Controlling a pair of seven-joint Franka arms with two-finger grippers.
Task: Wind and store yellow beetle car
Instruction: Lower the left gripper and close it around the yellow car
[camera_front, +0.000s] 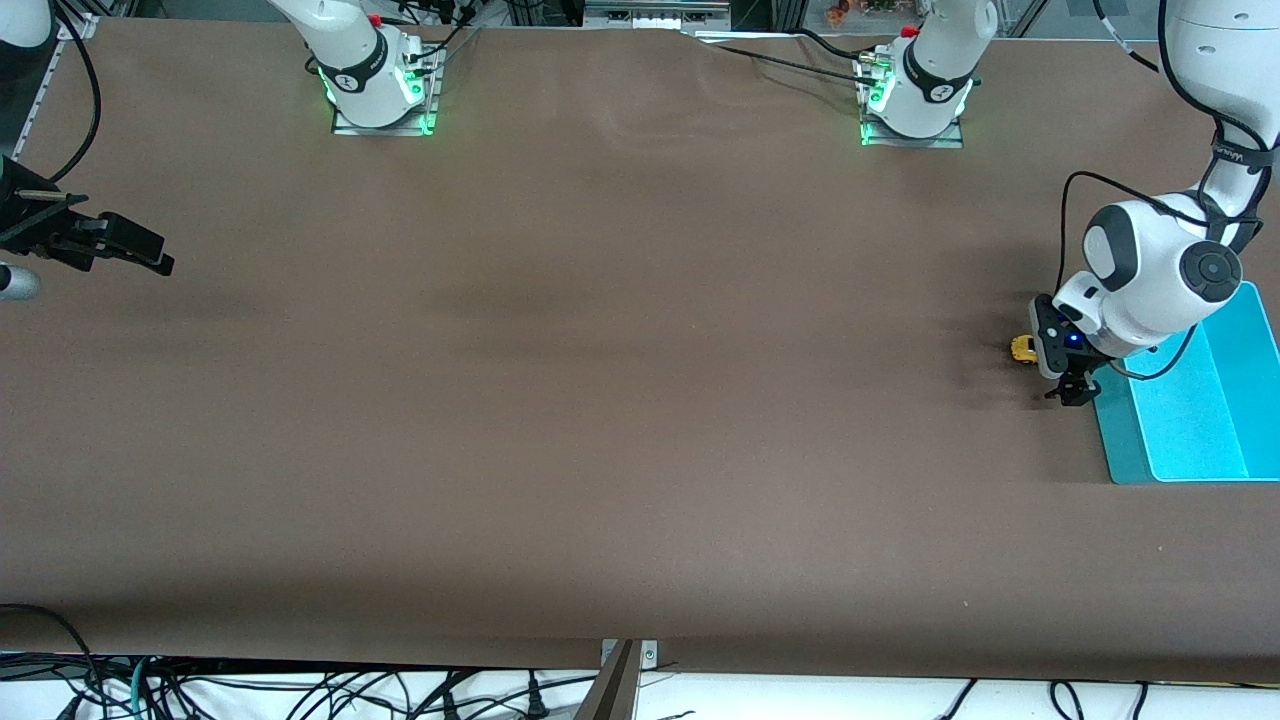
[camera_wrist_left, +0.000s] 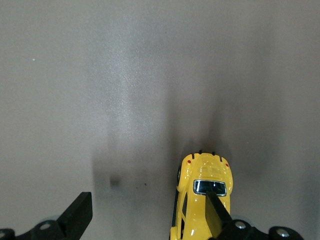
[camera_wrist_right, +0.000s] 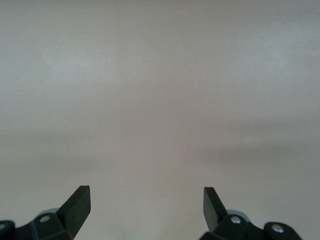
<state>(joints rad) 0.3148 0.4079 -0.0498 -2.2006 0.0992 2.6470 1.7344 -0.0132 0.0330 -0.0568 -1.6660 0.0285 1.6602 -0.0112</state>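
One yellow beetle car (camera_wrist_left: 202, 200) sits on the brown counter (camera_front: 600, 400) toward my left arm's end, just beside the cyan bin (camera_front: 1215, 400) and apart from it. My left gripper (camera_wrist_left: 147, 215) hangs low over the counter with its fingers (camera_wrist_left: 216, 212) spread wide and holding nothing. In the left wrist view one finger lies across the car's roof and window while the other stands well off over bare counter, so the car is off-centre in my span, not between the fingers.

I judge the step in hand to be the grasp that comes before winding. To do it well, I should shift sideways until the rounded body sits squarely midway, with the fingers lined up to meet the flanks and not the roof or wheels. Then I should lower until the tips reach the doors and close gently, since a smooth, curved shell could squirt out under an uneven squeeze. The wheels must stay on the counter so I can drag the car backward to wind it.

My right gripper (camera_wrist_right: 147, 212) waits over bare counter at the right arm's end, its fingers likewise parted and empty.

The count: one car, one bin, two arms, two grippers.
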